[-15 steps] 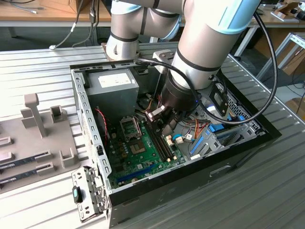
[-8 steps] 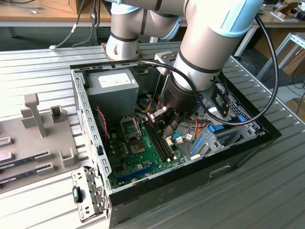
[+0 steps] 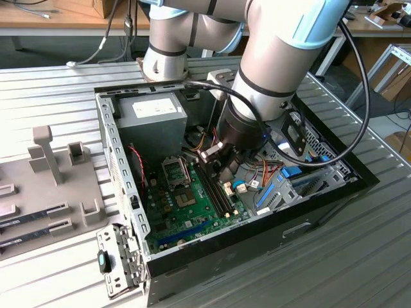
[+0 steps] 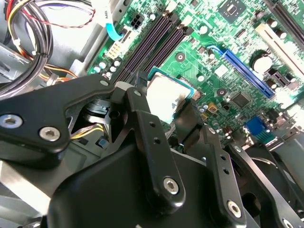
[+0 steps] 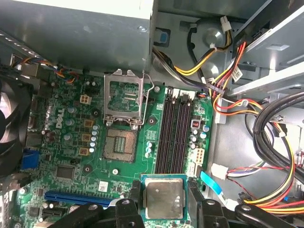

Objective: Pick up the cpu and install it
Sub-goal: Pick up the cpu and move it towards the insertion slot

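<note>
Inside the open computer case [image 3: 257, 244], the tool [image 3: 220, 168] is clenched on the cpu [image 5: 164, 197]. In both wrist views its two fingers [image 5: 134, 203] press on opposite edges of the chip. The chip hangs roughly level above the motherboard [image 5: 71, 156], near the end of the memory slots [image 5: 173, 133] and apart from the socket [image 5: 120, 145].

The grip takes only thin edges, so I think the chip may slip or tilt. If it meets the socket turned or shifted, the fine contacts could bend. The bundles of cables [image 5: 280, 137] lie close to the arm and could catch on it.

As for containers, the socket is empty and its frame [image 5: 123, 97] is lifted open. The case holds the motherboard, the grey power-supply box [image 3: 151, 112] and the cables. On the desk [image 3: 359, 256], a grey tray [image 3: 56, 191] carries two long sticks [image 3: 38, 210].
</note>
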Action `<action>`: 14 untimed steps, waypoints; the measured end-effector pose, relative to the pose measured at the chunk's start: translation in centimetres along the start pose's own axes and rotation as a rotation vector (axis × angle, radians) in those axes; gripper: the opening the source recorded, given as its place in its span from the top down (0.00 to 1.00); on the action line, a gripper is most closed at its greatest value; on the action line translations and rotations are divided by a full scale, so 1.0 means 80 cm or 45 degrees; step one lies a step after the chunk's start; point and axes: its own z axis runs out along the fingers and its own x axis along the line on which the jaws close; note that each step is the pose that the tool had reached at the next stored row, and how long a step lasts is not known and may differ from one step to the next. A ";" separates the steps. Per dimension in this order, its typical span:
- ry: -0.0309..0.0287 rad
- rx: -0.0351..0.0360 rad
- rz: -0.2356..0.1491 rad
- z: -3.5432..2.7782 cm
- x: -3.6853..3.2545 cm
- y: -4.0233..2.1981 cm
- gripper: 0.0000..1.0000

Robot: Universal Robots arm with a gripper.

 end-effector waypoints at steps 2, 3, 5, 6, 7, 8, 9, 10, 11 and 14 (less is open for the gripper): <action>0.0002 0.0014 0.000 0.0003 -0.0005 0.0038 0.53; 0.0002 0.0019 0.001 0.0004 -0.0008 0.0056 0.53; 0.0003 0.0021 0.001 0.0006 -0.0009 0.0070 0.53; 0.0003 0.0023 0.001 0.0006 -0.0010 0.0071 0.53; 0.0002 0.0023 0.001 0.0006 -0.0011 0.0070 0.53; 0.0002 0.0023 0.002 0.0006 -0.0011 0.0070 0.53; 0.0002 0.0022 0.002 0.0007 -0.0011 0.0071 0.53; 0.0002 0.0023 0.002 0.0006 -0.0011 0.0070 0.53; 0.0003 0.0026 0.002 0.0008 -0.0011 0.0068 0.53; 0.0010 0.0078 0.002 0.0015 -0.0011 0.0068 0.53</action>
